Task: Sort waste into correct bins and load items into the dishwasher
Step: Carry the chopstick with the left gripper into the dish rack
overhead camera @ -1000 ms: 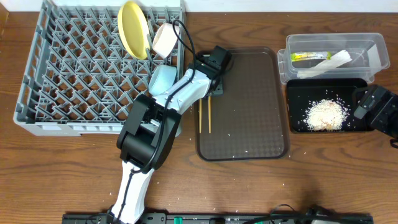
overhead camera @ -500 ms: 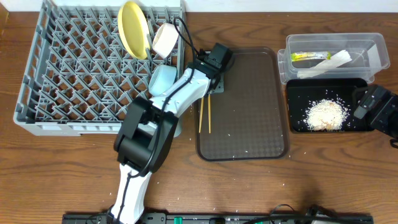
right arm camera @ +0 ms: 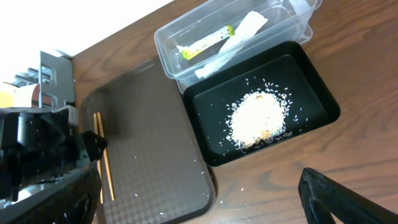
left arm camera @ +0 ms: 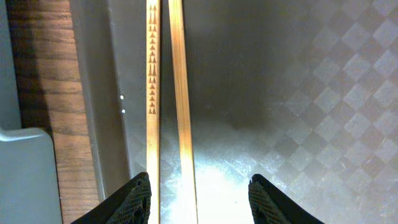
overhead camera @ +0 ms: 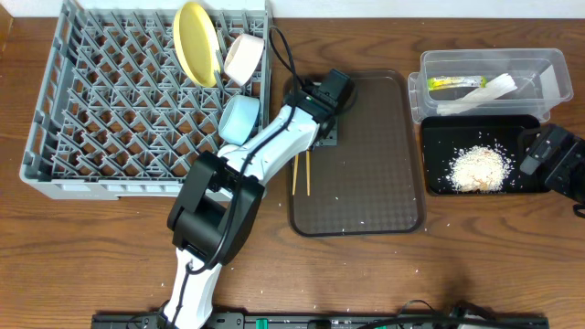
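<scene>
Two wooden chopsticks (overhead camera: pixel 302 170) lie side by side at the left edge of the brown tray (overhead camera: pixel 375 174). My left gripper (overhead camera: pixel 322 135) hovers over their far ends. In the left wrist view it (left arm camera: pixel 205 202) is open, and the chopsticks (left arm camera: pixel 176 93) lie between the fingers, close to the left one. The yellow plate (overhead camera: pixel 196 41), a white bowl (overhead camera: pixel 243 57) and the light blue bowl (overhead camera: pixel 239 117) stand in the grey rack (overhead camera: pixel 55 137). The wrapper (overhead camera: pixel 452 83) and paper strip (overhead camera: pixel 484 91) lie in the clear tub (overhead camera: pixel 558 78). Rice (overhead camera: pixel 478 167) lies in the black tray (overhead camera: pixel 439 178). My right gripper (right arm camera: pixel 199 208) is open and empty. The small white cup does not show.
Stray rice grains dot the brown tray (right arm camera: pixel 155 143) and the wooden table (overhead camera: pixel 475 265) in front of it. The right arm (overhead camera: pixel 553 160) sits over the black tray's right edge. The left arm's cable loops above the rack's right wall.
My left wrist has shifted a little to the right and toward the front, further onto the brown tray. The right arm has not moved.
</scene>
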`<state>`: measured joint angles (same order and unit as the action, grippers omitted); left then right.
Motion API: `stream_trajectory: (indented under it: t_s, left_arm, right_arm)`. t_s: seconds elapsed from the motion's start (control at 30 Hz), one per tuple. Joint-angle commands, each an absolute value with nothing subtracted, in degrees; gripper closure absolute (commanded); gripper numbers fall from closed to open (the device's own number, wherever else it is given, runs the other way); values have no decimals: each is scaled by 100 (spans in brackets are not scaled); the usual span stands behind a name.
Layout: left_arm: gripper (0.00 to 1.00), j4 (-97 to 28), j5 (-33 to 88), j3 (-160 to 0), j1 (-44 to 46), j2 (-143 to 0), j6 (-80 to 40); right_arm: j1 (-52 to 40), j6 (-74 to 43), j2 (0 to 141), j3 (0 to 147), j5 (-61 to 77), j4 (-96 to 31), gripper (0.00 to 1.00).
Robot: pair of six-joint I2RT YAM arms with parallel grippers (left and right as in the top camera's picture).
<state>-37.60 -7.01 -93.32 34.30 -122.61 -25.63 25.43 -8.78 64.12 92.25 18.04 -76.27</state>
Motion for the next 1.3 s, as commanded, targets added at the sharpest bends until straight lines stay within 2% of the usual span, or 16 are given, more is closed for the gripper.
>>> stream_trajectory:
  t_s: [0.0, 0.27, 0.4, 0.73, 0.93, 1.0, 1.27]
  left_arm:
    - [47, -3741, -819, -9264, 3411, -12304, -2517]
    - [48, -3656, -814, -9258, 3411, -12514, -2582]
    - [55, -3658, -814, -9258, 3422, -12575, -2582]
    - [56, -3658, -773, -9247, 3450, -12873, -2801]
    - [75, -3660, -460, -9247, 3470, -12873, -2823]
    - [92, -3706, -342, -9247, 3533, -12873, -2818]
    - [93, -3931, -86, -9290, 3577, -12608, -2536]
  right_arm:
    - [2563, -939, 6440, 9277, 1824, -7631, 1]
    - [2563, -937, 6440, 9277, 1824, -7631, 1]
    - [2565, -939, 6440, 9277, 1824, -7631, 1]
    - [2565, -937, 6440, 9277, 1824, -7631, 1]
    - [2565, -939, 6440, 9277, 1822, -7631, 1]
    - [2563, -939, 6440, 9277, 1824, -7631, 1]
    - [2565, -939, 6440, 9277, 1824, -7631, 1]
